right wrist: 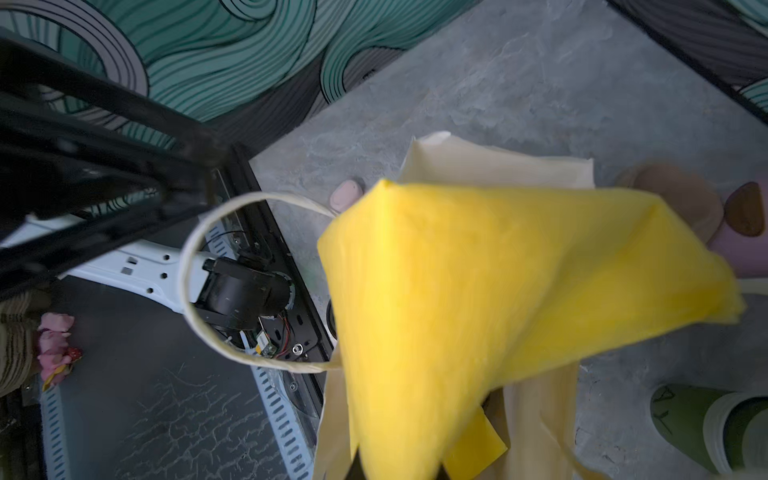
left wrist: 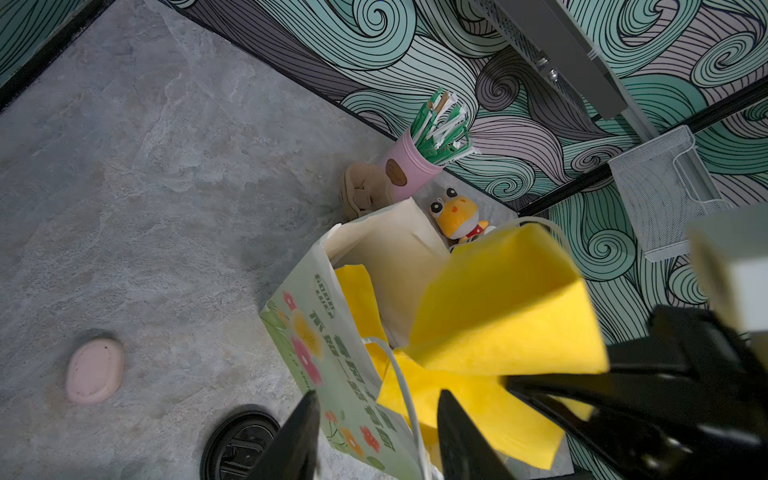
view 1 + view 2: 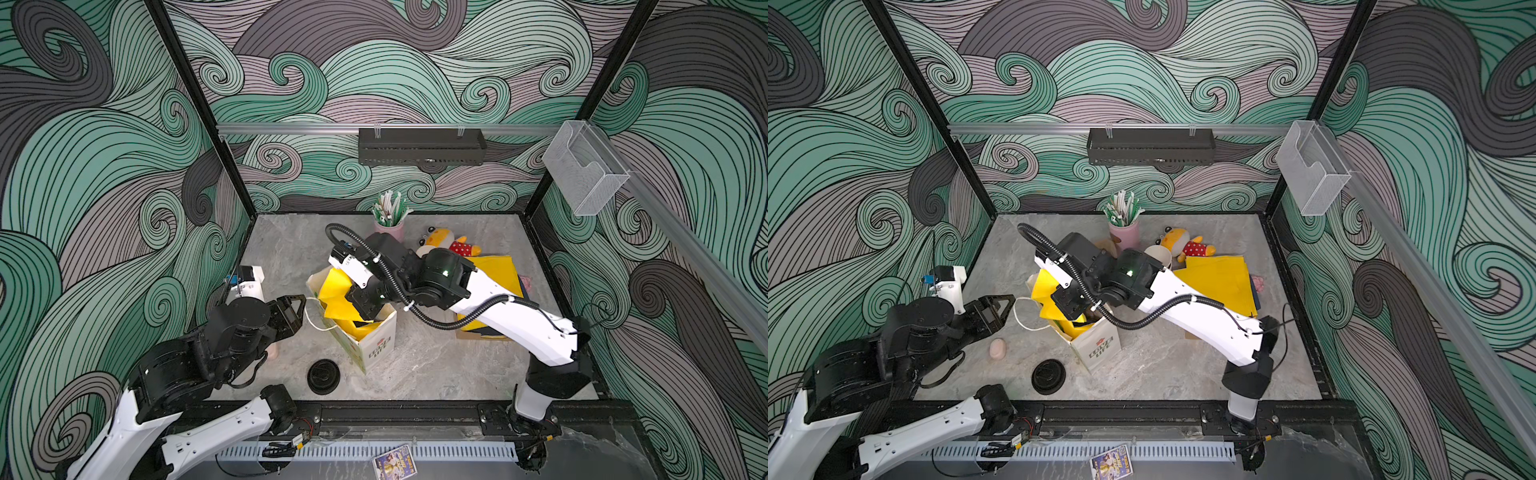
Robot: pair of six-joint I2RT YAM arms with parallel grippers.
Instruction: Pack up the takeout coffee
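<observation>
Seemingly to steady the paper bag (image 3: 374, 353), half-open left fingers (image 2: 299, 440) straddle its handle (image 1: 184, 282); right fingers (image 2: 552, 386) pinch yellow paper (image 1: 478, 291) over its mouth, probably padding.

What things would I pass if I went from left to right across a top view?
Pink oval object → paper bag → pink cup of straws → plush toy → clear box on the wall. The black lid overlaps the bag, so it is left out.
</observation>
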